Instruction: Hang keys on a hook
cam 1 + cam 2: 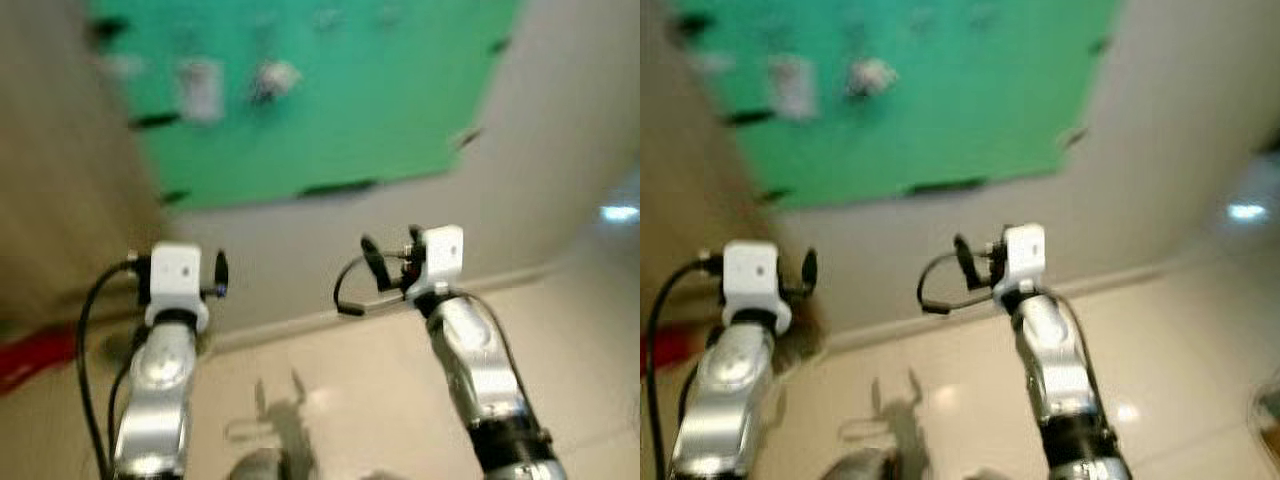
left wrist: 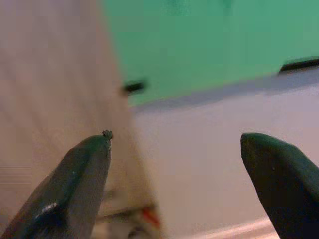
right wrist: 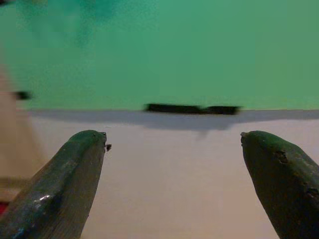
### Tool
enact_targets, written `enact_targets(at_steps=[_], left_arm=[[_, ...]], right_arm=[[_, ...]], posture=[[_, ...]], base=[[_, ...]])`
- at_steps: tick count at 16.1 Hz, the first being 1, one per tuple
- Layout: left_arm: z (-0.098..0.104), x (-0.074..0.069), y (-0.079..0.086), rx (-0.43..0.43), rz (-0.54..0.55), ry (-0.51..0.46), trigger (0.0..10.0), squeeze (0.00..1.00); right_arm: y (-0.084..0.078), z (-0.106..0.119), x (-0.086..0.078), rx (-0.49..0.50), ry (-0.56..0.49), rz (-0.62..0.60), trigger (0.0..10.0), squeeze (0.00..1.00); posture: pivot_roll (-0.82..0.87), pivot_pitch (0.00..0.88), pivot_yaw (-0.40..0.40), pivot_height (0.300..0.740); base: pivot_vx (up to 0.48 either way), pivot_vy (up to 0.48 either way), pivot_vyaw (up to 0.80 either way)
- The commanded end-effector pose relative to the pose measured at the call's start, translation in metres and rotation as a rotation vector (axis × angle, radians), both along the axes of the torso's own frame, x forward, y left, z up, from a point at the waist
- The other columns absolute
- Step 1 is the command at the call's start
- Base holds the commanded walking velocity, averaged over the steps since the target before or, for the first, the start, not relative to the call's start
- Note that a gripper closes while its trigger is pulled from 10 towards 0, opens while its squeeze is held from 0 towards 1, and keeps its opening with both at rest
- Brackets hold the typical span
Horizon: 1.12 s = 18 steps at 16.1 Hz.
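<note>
Across the upper part of the blurred left eye view hangs a green board (image 1: 330,100), fixed to a pale wall (image 1: 560,130) with dark strips of tape at its edges. Two small pale blurs sit near the board's upper left; they are too smeared to tell whether either is the keys or a hook. Below the wall runs a skirting line, then a glossy cream floor (image 1: 340,400) carrying the arms' shadows. A red patch (image 1: 35,360) lies at the left edge. From the bottom left rises the silver left arm (image 1: 160,390), and from the bottom right the right arm (image 1: 485,380), each topped by a white wrist block.

Low in the left wrist view, the left gripper (image 2: 175,149) has its two black fingers spread wide with nothing between them. Beyond them are a beige surface on the left, the green board at upper right and the pale wall beneath.

Low in the right wrist view, the right gripper (image 3: 173,149) is likewise spread wide and empty, facing the board's lower edge and a dark tape strip (image 3: 192,108).
</note>
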State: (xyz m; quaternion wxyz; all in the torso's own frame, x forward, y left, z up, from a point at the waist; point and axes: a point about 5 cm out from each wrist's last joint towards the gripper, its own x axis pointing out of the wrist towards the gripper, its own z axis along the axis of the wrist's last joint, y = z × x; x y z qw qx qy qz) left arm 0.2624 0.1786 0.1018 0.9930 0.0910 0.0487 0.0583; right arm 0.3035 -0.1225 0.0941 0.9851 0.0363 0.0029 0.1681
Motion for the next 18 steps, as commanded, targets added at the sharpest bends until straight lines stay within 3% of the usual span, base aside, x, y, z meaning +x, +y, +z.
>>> enact_targets(at_steps=[1,5,12,16,18], left_arm=[[-0.004,-0.002,-0.001,0.011,0.001,0.021,10.0,0.00],[-0.016,-0.005,0.006,0.061,0.034,0.076,10.0,0.00],[-0.006,-0.003,0.014,0.129,0.066,0.017,10.0,0.00],[-0.009,-0.005,0.003,0.137,0.079,0.031,10.0,0.00],[-0.011,-0.008,0.002,0.157,0.070,0.041,10.0,0.00]], right_arm=[[-0.001,-0.004,-0.002,0.004,0.011,0.006,10.0,0.00],[-0.001,-0.009,-0.004,0.045,0.041,0.030,10.0,0.01],[0.008,-0.013,-0.003,0.085,0.074,0.119,10.0,0.05],[0.011,-0.013,-0.005,0.096,0.077,0.152,10.0,0.10],[0.003,-0.015,-0.006,0.109,0.093,0.090,10.0,0.12]], posture=[[-0.01,0.028,-0.058,0.740],[-0.01,0.025,-0.059,0.740],[0.01,0.016,-0.058,0.740],[0.00,0.019,-0.068,0.740],[0.00,0.022,-0.078,0.740]], base=[[-0.315,0.368,0.74],[-0.080,0.091,0.73],[0.000,0.000,0.68],[0.000,0.000,0.64],[0.000,0.000,0.61]])
